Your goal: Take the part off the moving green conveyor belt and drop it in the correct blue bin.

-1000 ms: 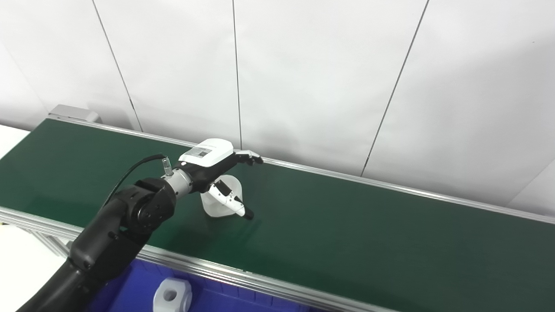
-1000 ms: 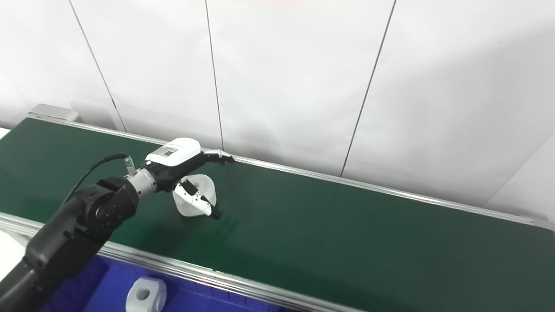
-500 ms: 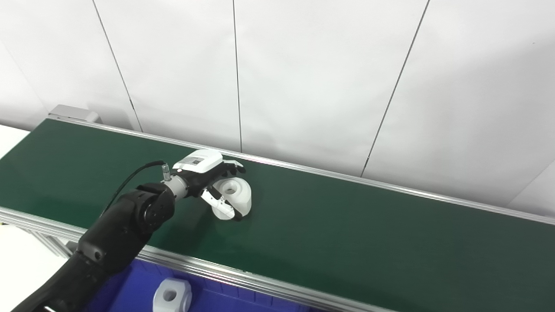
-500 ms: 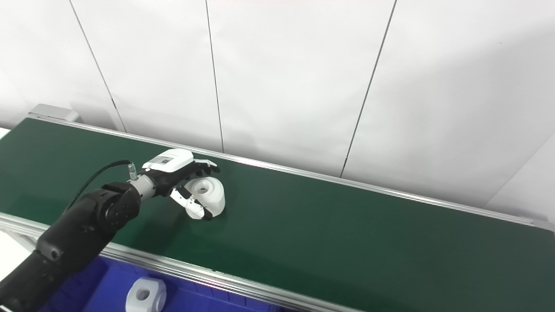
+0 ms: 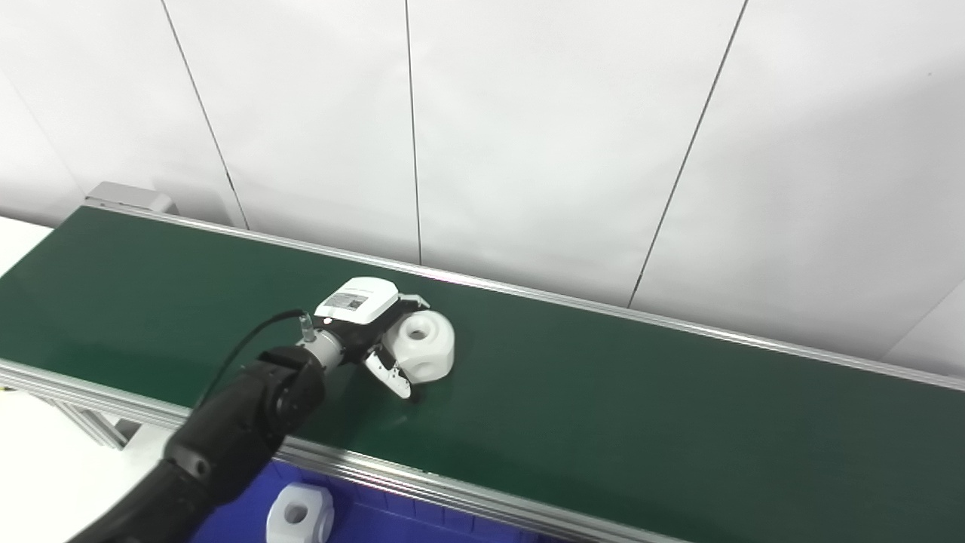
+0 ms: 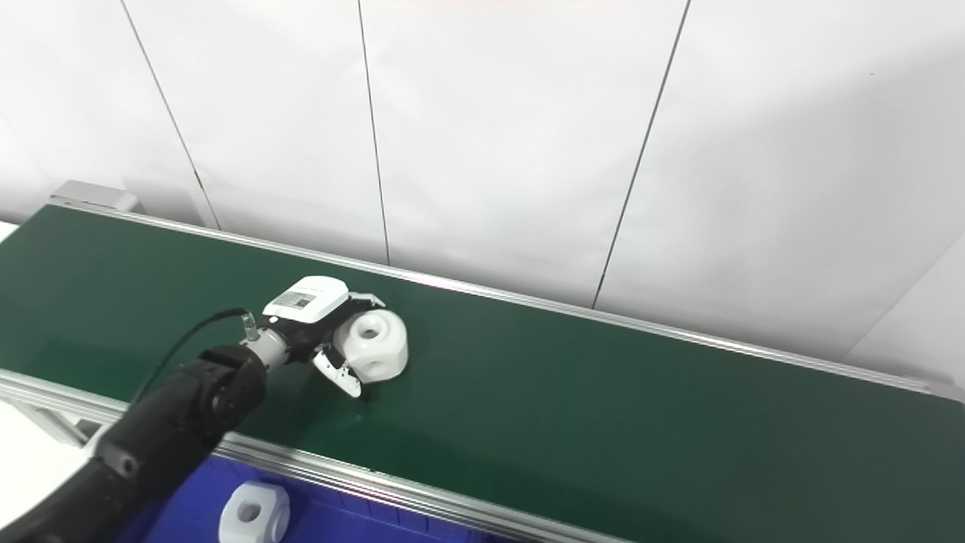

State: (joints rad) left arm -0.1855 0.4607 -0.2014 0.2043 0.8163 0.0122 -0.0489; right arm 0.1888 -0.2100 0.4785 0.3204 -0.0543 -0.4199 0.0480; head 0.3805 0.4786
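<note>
White part (image 5: 424, 345), blocky with round bores, on green conveyor belt (image 5: 603, 392), near belt's middle width. Left hand (image 5: 369, 332) at part's left side; fingers (image 5: 393, 374) curled around it, thumb low in front, contact apparent; lift not yet made. Right hand out of view. Blue bin (image 5: 377, 524) below near rail, holding similar white part (image 5: 299, 514). Remaining: secure grip, lift, carry, drop.

Seamed white wall panels (image 5: 543, 136) behind
</note>
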